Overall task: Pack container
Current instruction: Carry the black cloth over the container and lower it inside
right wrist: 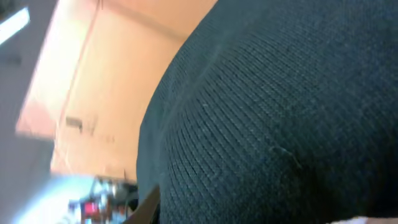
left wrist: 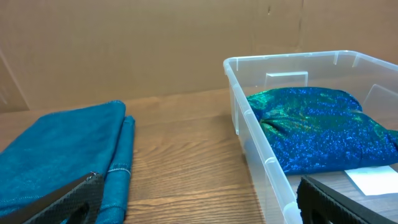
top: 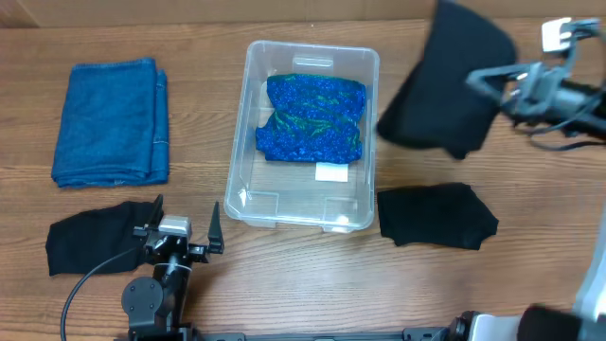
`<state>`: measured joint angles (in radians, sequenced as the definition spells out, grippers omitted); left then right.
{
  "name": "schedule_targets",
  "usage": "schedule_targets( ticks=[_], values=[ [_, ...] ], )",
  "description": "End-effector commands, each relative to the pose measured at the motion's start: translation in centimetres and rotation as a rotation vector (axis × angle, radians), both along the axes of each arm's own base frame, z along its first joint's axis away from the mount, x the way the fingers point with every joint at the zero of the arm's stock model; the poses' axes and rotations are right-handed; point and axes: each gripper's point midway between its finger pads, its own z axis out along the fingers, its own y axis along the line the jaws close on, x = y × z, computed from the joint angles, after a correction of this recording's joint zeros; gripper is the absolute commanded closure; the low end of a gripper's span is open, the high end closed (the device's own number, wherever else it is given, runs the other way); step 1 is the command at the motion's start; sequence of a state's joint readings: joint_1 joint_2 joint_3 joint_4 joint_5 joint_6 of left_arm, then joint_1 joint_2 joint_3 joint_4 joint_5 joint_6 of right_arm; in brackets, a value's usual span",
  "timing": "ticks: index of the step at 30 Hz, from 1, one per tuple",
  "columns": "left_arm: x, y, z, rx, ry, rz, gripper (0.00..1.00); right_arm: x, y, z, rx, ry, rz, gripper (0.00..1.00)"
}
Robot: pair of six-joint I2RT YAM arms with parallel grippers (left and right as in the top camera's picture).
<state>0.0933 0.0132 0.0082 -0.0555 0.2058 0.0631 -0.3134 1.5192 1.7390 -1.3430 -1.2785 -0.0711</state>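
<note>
The clear plastic container (top: 301, 142) sits mid-table with a blue-green sparkly cloth (top: 314, 117) inside, above its white label (top: 330, 172). The left wrist view shows the container (left wrist: 261, 143) and the cloth (left wrist: 317, 124) too. My right gripper (top: 497, 90) is at the upper right, raised above the table, shut on a black cloth (top: 445, 80) that hangs from it. That cloth (right wrist: 280, 118) fills the right wrist view and hides the fingers. My left gripper (top: 180, 230) is open and empty at the front left, near the container's front-left corner.
A folded blue towel (top: 111, 121) lies at the left, also in the left wrist view (left wrist: 62, 152). A black cloth (top: 99, 237) lies at the front left beside my left gripper. Another black cloth (top: 437, 216) lies right of the container.
</note>
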Motion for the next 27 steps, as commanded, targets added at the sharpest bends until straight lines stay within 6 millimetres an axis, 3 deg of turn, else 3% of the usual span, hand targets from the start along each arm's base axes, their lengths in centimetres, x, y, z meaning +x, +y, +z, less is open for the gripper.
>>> schedule_targets(
  ticks=[1, 4, 10, 16, 20, 27],
  values=[
    [0.0, 0.2, 0.0, 0.020, -0.007, 0.008, 0.00, -2.5, 4.8, -0.1, -0.149, -0.025, 0.096, 0.96],
    [0.0, 0.2, 0.0, 0.020, -0.007, 0.008, 0.00, -2.9, 8.5, -1.5, -0.207, 0.004, 0.185, 0.96],
    [0.0, 0.2, 0.0, 0.020, -0.007, 0.008, 0.00, 0.2, 15.3, -5.9, -0.308, 0.113, 0.167, 0.96],
    [0.0, 0.2, 0.0, 0.020, -0.007, 0.008, 0.00, 1.7, 21.8, -12.5, -0.435, 0.300, 0.073, 0.96],
    [0.0, 0.2, 0.0, 0.020, -0.007, 0.008, 0.00, 2.8, 24.2, -16.8, -0.491, 0.407, -0.012, 0.96],
    [0.0, 0.2, 0.0, 0.020, -0.007, 0.008, 0.00, 1.7, 26.5, -18.8, -0.520, 0.423, -0.004, 0.96]
  ],
)
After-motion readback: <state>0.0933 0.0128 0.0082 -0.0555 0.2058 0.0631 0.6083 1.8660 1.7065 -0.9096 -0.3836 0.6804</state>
